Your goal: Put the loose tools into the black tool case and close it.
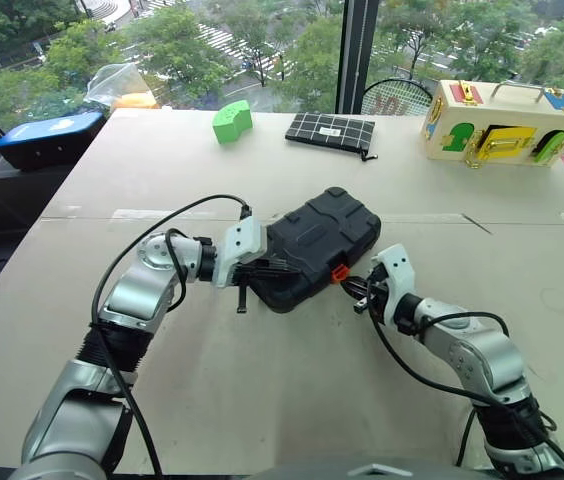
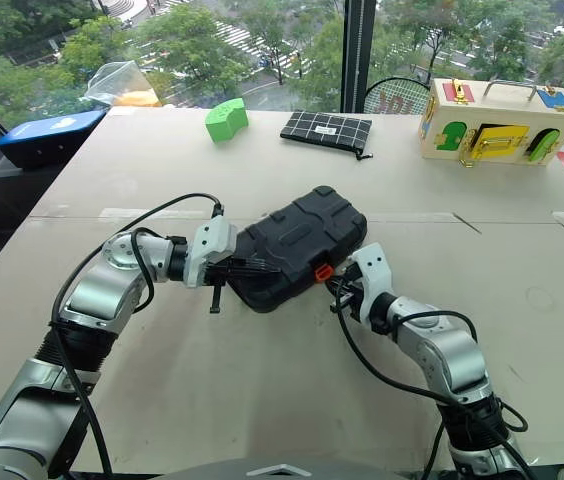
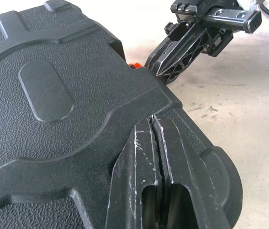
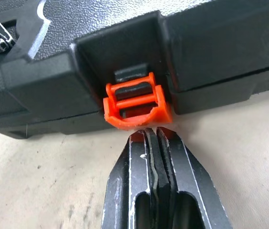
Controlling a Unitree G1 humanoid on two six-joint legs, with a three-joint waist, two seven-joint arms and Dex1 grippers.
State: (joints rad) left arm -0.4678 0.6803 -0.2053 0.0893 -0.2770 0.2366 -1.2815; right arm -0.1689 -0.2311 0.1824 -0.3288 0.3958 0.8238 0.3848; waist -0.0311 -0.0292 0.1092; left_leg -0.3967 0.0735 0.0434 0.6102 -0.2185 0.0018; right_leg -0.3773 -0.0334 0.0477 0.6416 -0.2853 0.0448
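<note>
The black tool case (image 1: 317, 248) lies closed near the middle of the surface (image 1: 292, 400). The left gripper (image 3: 157, 125), fingers pressed together, rests on its lid. The right gripper (image 4: 152, 131), also pinched closed and empty, points at the orange latch (image 4: 134, 101).

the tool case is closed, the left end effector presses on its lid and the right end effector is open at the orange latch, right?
Not quite. The right end effector is shut, fingertips together at the orange latch, as the right wrist view shows. The black tool case is closed and the left end effector rests on its lid.

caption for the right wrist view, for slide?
Shut right pincer noses up to the orange latch on the closed black tool case.
</note>
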